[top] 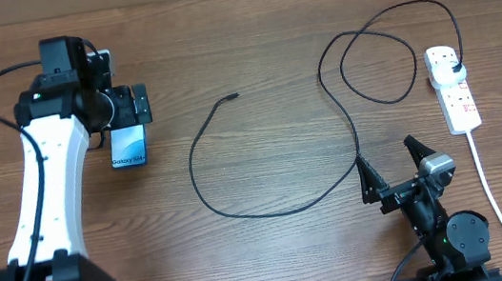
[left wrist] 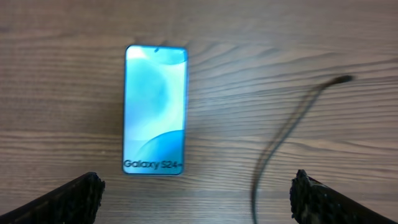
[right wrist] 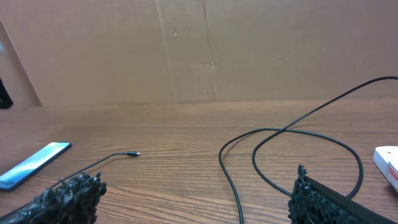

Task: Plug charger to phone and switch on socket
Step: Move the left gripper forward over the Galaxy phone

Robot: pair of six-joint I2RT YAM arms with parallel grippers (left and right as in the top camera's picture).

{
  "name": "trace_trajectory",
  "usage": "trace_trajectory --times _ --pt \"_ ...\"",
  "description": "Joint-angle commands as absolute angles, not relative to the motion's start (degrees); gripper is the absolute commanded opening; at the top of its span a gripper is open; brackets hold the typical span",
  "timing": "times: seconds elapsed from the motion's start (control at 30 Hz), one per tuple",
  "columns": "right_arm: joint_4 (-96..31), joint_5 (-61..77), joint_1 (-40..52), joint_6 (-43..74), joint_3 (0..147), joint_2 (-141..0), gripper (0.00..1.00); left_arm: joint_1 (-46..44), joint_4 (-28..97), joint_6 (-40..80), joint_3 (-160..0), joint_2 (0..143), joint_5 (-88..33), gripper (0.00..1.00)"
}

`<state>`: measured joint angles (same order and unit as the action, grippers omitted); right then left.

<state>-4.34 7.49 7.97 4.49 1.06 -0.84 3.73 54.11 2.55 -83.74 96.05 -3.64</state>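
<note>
**A:** Which step is this?

**B:** The opening one, I'd judge. The phone (top: pixel 129 148) lies flat on the tabletop (top: pixel 256 25) at the upper left of the overhead frame, with nothing plugged in. The left fingers (left wrist: pixel 78 196) hang spread wide above it, empty. The right fingers (right wrist: pixel 68 199) at the lower right are spread too and hold nothing.

**A:** And the charger?

**B:** The charger (top: pixel 260 216) loops loosely across the middle. Its connector tip (top: pixel 232 96) lies free, well apart from the phone. Its far end appears seated in the socket (top: pixel 453 87) at the upper right.

**A:** What does the next move call for?

**B:** Probably a grasp of the phone by its sides. The cable is thin, limp and black. The phone is slim, glossy glass that would likely slide on the smooth wood, so it needs steadying.
</note>
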Motion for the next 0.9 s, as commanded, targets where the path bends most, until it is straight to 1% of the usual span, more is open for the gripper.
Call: trace_trajectory --times 0.0,0.3,0.53,0.67,0.87 --pt "-4.12 7.35 7.75 4.43 0.47 -0.45 1.0 3.4 53.74 3.62 -85.27 99.96 0.49 1.0" --pt "-4.12 7.38 7.75 4.43 0.47 -0.45 1.0 3.42 52.88 3.38 -85.27 106.94 0.73 1.0" --pt "-4.12 7.38 7.75 4.43 0.47 -0.45 1.0 3.62 49.93 3.14 -85.27 109.86 1.19 1.0" --pt "-4.12 7.35 7.75 4.43 0.47 -0.45 1.0 4.21 46.28 2.94 -85.27 111.37 3.53 0.99" --pt "-4.12 7.38 7.75 4.43 0.47 -0.45 1.0 5.1 44.66 3.05 -85.27 115.31 2.87 1.0"
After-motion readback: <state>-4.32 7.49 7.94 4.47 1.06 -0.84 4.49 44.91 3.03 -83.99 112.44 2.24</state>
